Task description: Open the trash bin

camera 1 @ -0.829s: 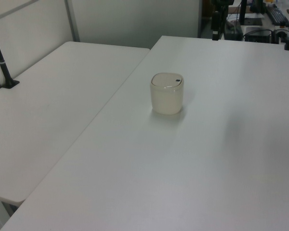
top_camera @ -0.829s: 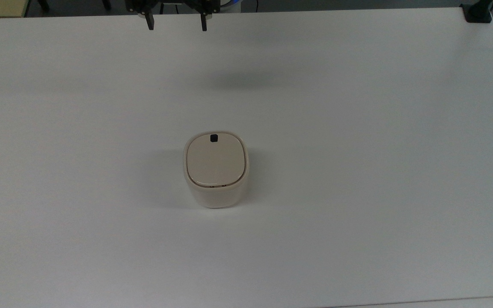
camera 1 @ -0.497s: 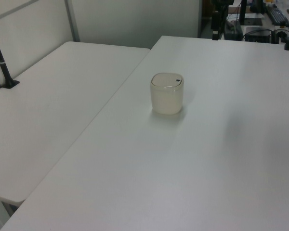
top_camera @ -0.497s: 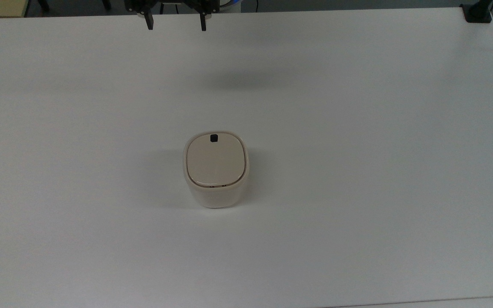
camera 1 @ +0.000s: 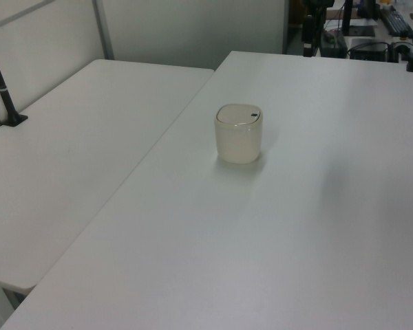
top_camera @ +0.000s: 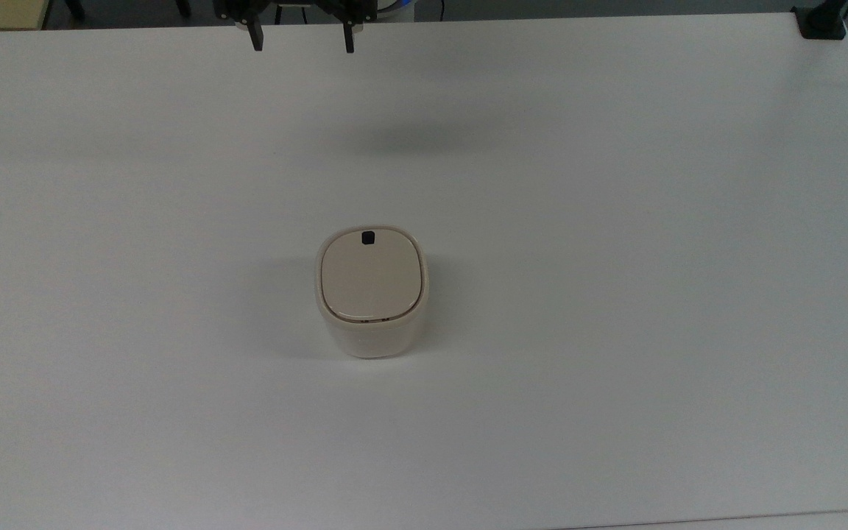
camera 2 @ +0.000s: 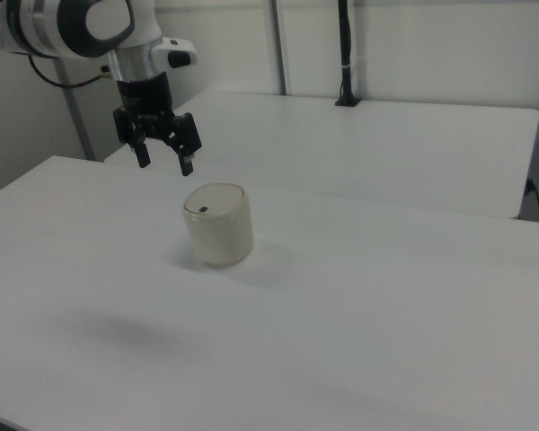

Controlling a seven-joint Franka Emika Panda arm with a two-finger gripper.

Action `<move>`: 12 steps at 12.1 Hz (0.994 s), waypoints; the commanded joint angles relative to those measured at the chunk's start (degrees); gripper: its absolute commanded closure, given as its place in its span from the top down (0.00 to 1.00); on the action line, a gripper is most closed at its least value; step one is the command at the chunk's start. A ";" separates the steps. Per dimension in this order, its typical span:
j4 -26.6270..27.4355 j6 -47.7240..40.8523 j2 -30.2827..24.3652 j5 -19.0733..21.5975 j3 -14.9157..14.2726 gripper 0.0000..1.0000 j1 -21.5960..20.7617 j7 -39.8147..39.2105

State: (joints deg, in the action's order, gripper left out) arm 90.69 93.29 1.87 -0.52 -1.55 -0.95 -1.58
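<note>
None of the task done: cream-white rounded-square plastic trash bin [top_camera: 371, 293], mid-tabletop, beige lid shut; black two-finger gripper [top_camera: 300, 40], fingers spread, empty, above far edge.

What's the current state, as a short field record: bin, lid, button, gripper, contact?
bin: trash bin upright near the middle of the white table
lid: beige lid shut, lying flat
button: black button near the lid's edge toward the top view's top
gripper: gripper open, empty, at the top view's top edge, hanging above the table
contact: none; gripper well apart from the bin
task: lid not yet opened
</note>
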 commanded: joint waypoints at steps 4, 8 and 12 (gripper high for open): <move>-0.34 -0.22 0.24 0.87 -0.30 0.24 -0.28 -0.17; -0.43 2.41 1.38 0.35 -0.21 0.00 -0.46 -1.93; -0.60 9.25 5.23 0.52 0.31 0.00 -0.80 -3.08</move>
State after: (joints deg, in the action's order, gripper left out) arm 90.68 98.10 4.26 -0.53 -1.43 -1.03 -2.90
